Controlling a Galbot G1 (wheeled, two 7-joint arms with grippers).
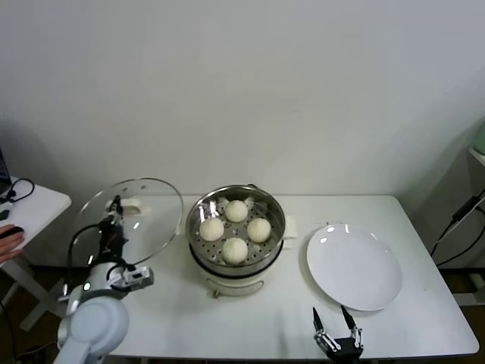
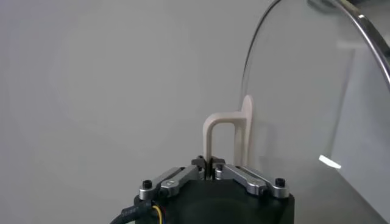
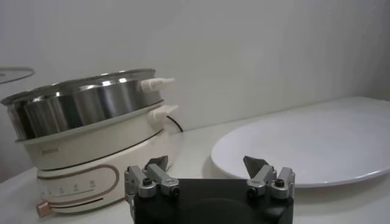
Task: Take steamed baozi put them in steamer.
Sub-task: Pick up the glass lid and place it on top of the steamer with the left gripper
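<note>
Over white table [image 1: 424, 318], left pincer [image 2: 209, 163] clamps lid handle [image 2: 226, 137] (right pincer [image 1: 338, 324] gapes, empty).

Left arm: raised at 9 o'clock of the head view, wrist upright; left hand [image 1: 115, 206] clamped tight on a handle, fingers [image 2: 220, 172] pressed together. Right arm: low at 5 o'clock; right hand [image 1: 337, 324] empty, fingers [image 3: 257, 165] spread wide, pointing forward.
</note>
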